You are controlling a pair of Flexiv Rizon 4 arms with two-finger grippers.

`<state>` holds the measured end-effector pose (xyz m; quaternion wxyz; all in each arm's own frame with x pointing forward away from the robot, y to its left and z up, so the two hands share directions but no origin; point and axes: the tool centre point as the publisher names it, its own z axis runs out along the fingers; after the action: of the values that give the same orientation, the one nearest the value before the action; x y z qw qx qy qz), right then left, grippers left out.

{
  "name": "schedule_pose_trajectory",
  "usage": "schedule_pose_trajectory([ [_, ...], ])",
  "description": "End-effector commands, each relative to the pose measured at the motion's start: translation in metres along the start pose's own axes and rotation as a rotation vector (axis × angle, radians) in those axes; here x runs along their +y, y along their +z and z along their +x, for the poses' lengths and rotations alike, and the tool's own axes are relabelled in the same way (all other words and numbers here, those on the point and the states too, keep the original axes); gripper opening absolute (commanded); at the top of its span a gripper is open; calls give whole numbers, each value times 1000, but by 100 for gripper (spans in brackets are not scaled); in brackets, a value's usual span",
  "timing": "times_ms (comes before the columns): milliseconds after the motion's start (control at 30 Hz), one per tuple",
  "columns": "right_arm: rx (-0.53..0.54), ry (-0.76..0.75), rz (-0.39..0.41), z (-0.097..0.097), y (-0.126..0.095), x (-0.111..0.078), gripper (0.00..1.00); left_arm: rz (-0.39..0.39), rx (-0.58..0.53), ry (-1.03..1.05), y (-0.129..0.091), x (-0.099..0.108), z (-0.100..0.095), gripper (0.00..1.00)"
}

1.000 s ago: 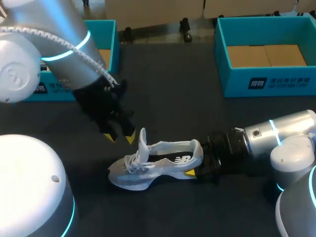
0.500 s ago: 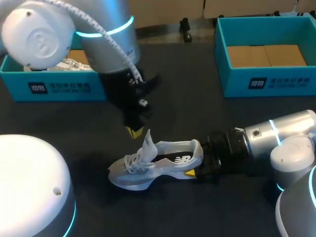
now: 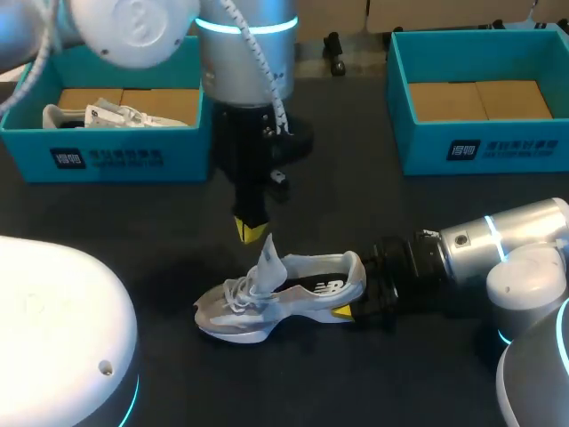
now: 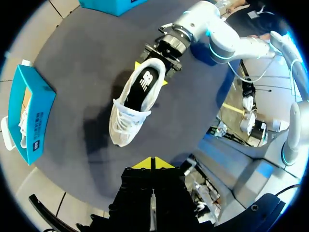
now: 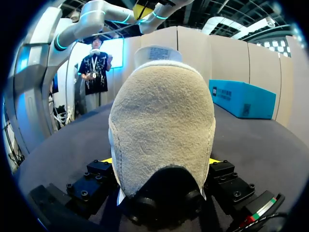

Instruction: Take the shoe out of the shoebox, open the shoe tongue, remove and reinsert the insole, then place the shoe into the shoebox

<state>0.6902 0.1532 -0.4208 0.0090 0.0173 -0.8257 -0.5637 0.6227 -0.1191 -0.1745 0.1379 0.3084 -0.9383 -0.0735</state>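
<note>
Clamps the right pincer (image 3: 351, 298) on the heel of the white-and-grey mesh sneaker (image 3: 284, 298), one yellow tip against each side of the heel cup. Holds the left pincer (image 3: 252, 231) pressed shut on nothing, yellow tips together and pointing down, well above the tongue (image 3: 268, 258), not touching it.

Stands upright on its pale sole on the dark counter (image 3: 356, 196), toe toward the left arm's side, heel toward the right arm. Shows white laces bunched over the forefoot, a tongue standing straight up, and a black insole (image 4: 145, 86) with a white mark inside the open collar.

Sits well apart from both boxes, nearer the robot than either. Finds at the counter's far left an open teal cardboard shoebox (image 3: 116, 160) with a brown floor and another white laced shoe (image 3: 98, 116) lying toward its left end. Finds at the far right a second open teal shoebox (image 3: 480, 151), showing a brown cardboard floor.
</note>
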Motion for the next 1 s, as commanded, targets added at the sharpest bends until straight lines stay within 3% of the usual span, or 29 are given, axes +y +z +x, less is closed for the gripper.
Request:
schedule_pose_trajectory([
  [33,-1,1,3,-1,2,0,0,-43,-71,99,1,-8,2,0],
  [167,-1,1,3,-1,2,0,0,58,-150,276,3,-23,6,0],
  [300,-1,1,3,-1,2,0,0,111,-130,376,7,-38,10,0],
  [633,-1,1,3,-1,2,0,0,90,-148,595,29,-67,14,0],
  [1000,-1,1,3,-1,2,0,0,90,-148,595,29,-67,14,0],
])
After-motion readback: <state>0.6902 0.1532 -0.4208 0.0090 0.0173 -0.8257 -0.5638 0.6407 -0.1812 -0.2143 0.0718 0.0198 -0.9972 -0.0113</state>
